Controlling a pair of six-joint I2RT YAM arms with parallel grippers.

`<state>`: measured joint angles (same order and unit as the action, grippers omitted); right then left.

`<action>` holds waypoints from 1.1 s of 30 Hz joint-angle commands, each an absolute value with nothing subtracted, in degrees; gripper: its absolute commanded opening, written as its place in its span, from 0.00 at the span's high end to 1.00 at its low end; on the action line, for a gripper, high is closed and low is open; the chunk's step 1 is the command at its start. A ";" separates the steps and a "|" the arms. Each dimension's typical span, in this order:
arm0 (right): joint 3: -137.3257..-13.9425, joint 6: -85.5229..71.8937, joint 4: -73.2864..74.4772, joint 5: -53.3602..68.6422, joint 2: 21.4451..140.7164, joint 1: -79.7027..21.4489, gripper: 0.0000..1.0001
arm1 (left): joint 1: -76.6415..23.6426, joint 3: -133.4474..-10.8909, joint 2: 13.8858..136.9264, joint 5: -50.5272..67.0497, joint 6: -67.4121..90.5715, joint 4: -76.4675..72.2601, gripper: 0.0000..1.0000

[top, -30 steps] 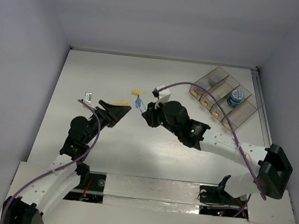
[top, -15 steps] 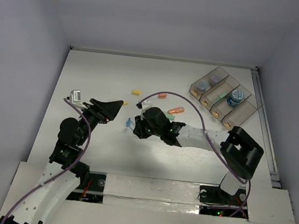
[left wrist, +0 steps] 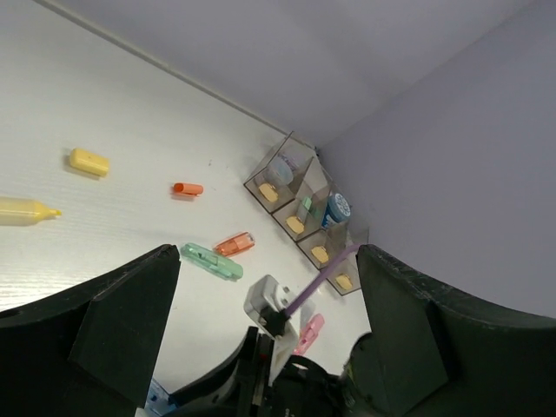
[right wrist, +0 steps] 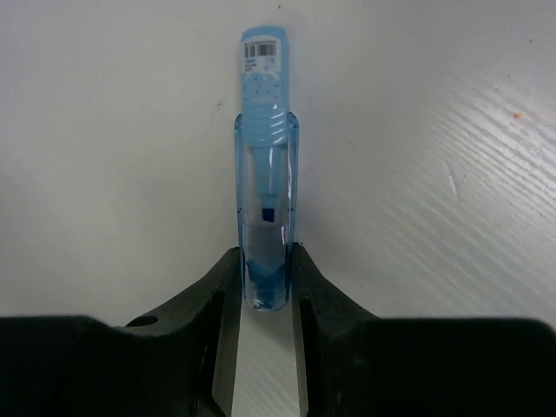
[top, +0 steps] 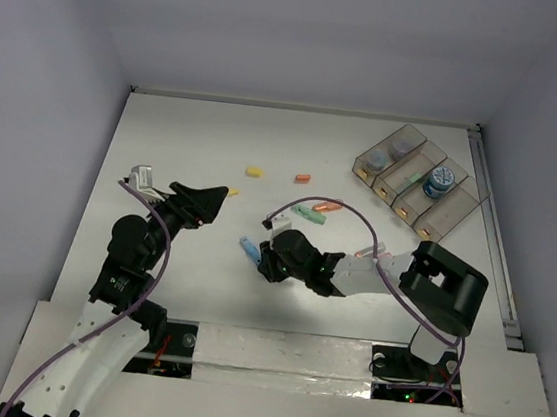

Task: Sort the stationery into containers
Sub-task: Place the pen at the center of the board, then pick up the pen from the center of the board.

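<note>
My right gripper is shut on the end of a light-blue stick, held low over the white table; from above the stick pokes out to the left of that gripper. My left gripper is open and holds nothing, with its jaws wide apart in the left wrist view. Loose stationery lies beyond: a yellow stub, an orange stub, a green stick, an orange stick, a pink stick and a yellow stick. The containers stand at the far right.
A blue roll and a grey-purple roll sit inside the bins, with small yellow pieces at their ends. The right arm's purple cable loops over the sticks. Grey walls close in the table on three sides.
The right gripper has carried the light-blue stick from the table's middle toward the near edge. The left gripper has drawn back to the left and opened a little wider.
</note>
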<state>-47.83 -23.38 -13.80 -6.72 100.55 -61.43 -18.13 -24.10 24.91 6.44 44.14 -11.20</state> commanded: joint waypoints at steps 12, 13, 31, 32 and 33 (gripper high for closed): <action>-45.35 -25.32 -5.10 -14.41 96.94 -65.65 0.86 | -17.75 -21.19 29.53 12.83 44.65 -13.62 0.21; -45.79 -24.96 -4.31 -14.76 97.38 -65.65 0.82 | -17.75 -20.83 29.88 13.18 44.65 -13.45 0.21; -55.37 -22.59 -1.41 -16.70 104.76 -65.65 0.40 | -17.75 -20.13 27.33 9.50 42.89 -9.59 0.21; -56.07 -22.50 -1.58 -16.70 105.72 -65.65 0.41 | -17.75 -20.04 27.25 8.97 42.89 -9.32 0.21; -56.42 -22.41 -1.67 -16.79 106.08 -65.65 0.41 | -17.75 -19.95 27.16 8.96 42.98 -9.23 0.21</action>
